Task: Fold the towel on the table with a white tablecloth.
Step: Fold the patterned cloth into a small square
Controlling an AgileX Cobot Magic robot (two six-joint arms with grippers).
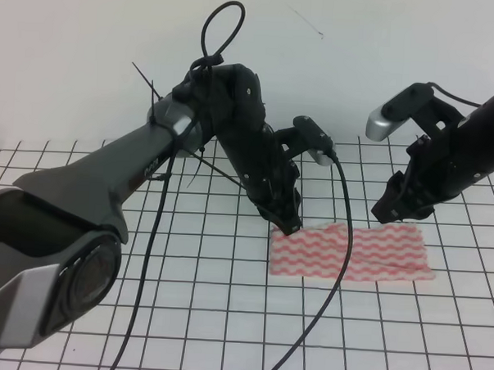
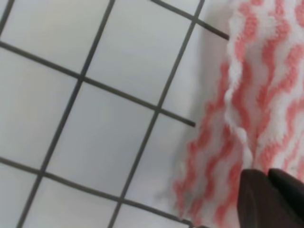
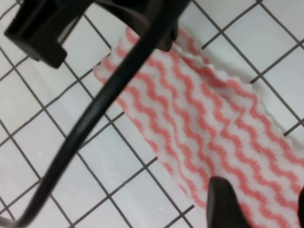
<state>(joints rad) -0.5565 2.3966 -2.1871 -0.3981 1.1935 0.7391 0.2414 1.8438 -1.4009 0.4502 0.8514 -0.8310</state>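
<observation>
Pink-striped towel, one, lies flat on the gridded table. Two grippers: left gripper pinches its far-left corner; right gripper hovers above its far edge, state unclear.

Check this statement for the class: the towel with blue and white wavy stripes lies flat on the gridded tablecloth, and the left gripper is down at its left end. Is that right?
One thing is wrong: the colour. The towel has pink-red and white wavy stripes, not blue, as the right wrist view shows. It does lie on the gridded tablecloth, with the left gripper down at its left end.
</observation>
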